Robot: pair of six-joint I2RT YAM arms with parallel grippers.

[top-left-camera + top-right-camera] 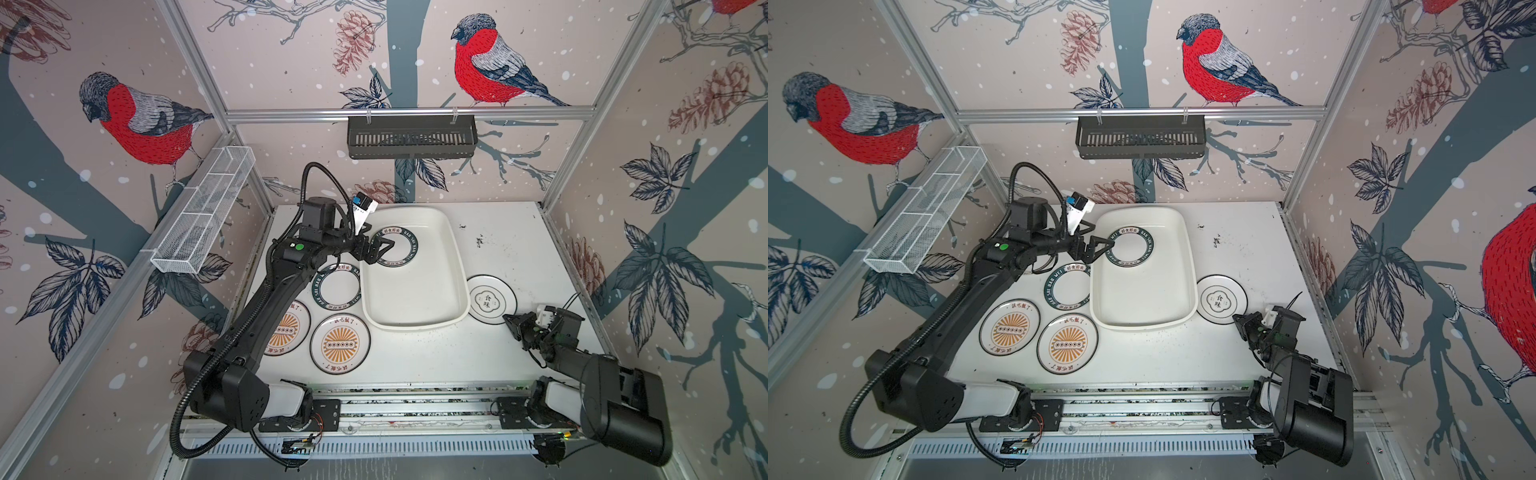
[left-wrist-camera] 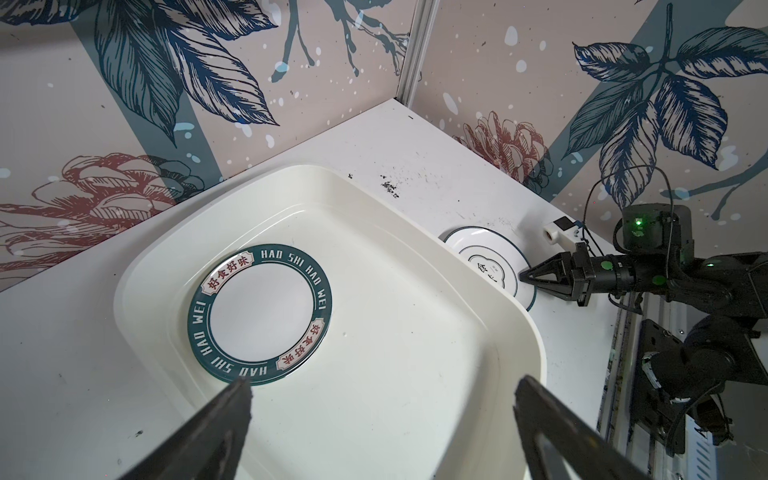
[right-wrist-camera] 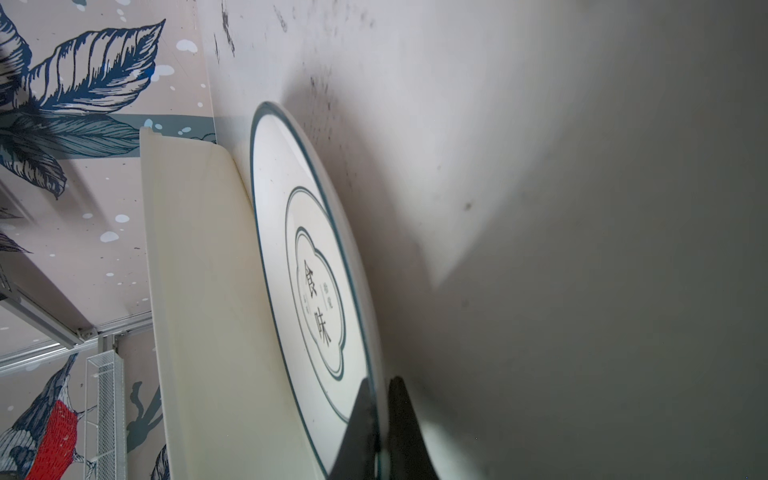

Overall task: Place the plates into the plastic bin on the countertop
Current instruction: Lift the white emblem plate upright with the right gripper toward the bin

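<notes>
The plastic bin (image 1: 415, 295) (image 1: 1142, 301) lies on the countertop (image 1: 519, 249). One plate with a dark lettered rim band (image 1: 394, 246) (image 2: 259, 313) lies flat inside it at the far left. My left gripper (image 1: 376, 251) (image 2: 382, 386) hovers open over the bin's left rim, high above that plate. An emblem plate (image 1: 491, 298) (image 3: 307, 249) lies against the bin's right side. My right gripper (image 1: 510, 320) (image 3: 380, 386) is shut on its near rim. A second lettered plate (image 1: 338, 286) and two sunburst plates (image 1: 340, 343) (image 1: 289, 328) lie left of the bin.
A black slotted basket (image 1: 411, 137) hangs on the back wall and a white wire-mesh basket (image 1: 203, 212) on the left wall. The arms' mounting rail (image 1: 415, 409) runs along the front edge. Dark specks mark the countertop right of the bin.
</notes>
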